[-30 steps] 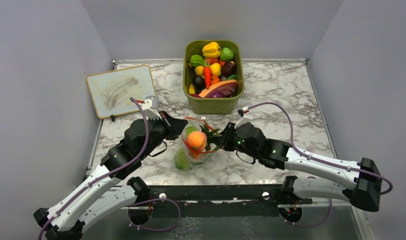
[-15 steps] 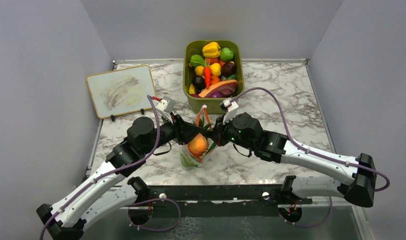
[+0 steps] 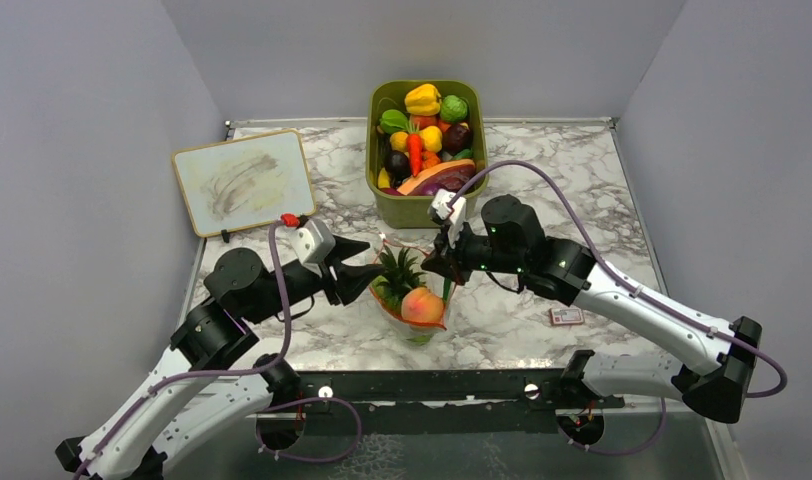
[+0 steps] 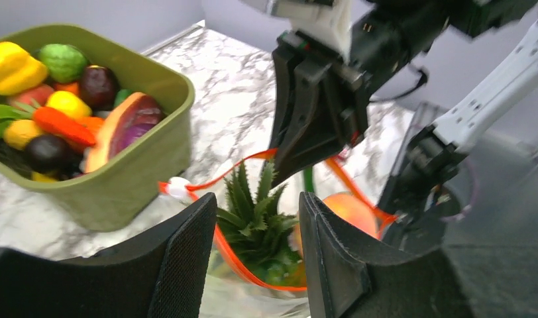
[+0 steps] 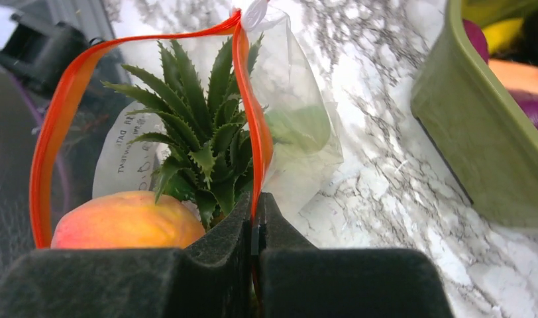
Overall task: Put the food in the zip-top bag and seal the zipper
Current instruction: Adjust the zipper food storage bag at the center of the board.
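The clear zip-top bag stands mid-table with its mouth open. In it are a round orange-peach fruit, a green leafy top and a light-green ball behind the plastic. The orange-red zipper loops round the mouth, with a white slider at its far end. My right gripper is shut on the zipper's right side. My left gripper is open just left of the bag, clamping nothing. Its fingers frame the bag mouth, and the zipper runs beyond them.
An olive-green bin full of toy produce stands behind the bag. A small whiteboard leans at the back left. A small pink-and-white tag lies on the marble under the right arm.
My left gripper has opened and drawn back to the left of the bag. My right gripper has shut on the zipper and risen, and the bag moved slightly right with it.
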`<state>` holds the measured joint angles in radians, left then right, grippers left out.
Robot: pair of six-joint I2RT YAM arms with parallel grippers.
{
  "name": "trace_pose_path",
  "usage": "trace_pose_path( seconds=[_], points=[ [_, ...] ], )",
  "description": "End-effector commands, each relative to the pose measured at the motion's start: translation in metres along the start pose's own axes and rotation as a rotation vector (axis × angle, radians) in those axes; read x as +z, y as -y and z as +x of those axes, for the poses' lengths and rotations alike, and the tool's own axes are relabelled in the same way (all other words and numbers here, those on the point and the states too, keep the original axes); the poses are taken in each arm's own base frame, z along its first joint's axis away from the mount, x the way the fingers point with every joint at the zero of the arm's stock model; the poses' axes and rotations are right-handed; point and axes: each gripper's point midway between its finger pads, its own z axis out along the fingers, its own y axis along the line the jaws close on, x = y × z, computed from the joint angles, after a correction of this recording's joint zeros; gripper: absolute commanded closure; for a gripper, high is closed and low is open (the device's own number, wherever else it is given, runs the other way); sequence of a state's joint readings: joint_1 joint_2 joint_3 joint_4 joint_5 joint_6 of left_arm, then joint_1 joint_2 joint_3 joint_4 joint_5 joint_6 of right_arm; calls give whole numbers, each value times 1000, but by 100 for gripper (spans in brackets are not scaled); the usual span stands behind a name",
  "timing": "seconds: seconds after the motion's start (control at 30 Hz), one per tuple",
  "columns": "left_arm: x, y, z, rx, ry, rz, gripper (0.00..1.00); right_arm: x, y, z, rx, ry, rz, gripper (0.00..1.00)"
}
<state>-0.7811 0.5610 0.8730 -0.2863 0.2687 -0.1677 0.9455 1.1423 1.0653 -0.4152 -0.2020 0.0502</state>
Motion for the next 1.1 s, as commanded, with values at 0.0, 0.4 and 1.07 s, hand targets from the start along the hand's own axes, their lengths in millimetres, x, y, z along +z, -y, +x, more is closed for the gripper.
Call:
trace_pose_path(
  seconds=[0.0,0.4,1.07],
  points=[
    [-10,-7,24,328,-65,46,49,-16,-28,-13,-169,1,-211,99],
    [-37,28,38,573,6,272,42,-35,-45,-4,-332,-17,-369,99],
    [-30,40,78,583,-49,413,47,-26,-57,-4,-393,-26,-494,99]
  ],
)
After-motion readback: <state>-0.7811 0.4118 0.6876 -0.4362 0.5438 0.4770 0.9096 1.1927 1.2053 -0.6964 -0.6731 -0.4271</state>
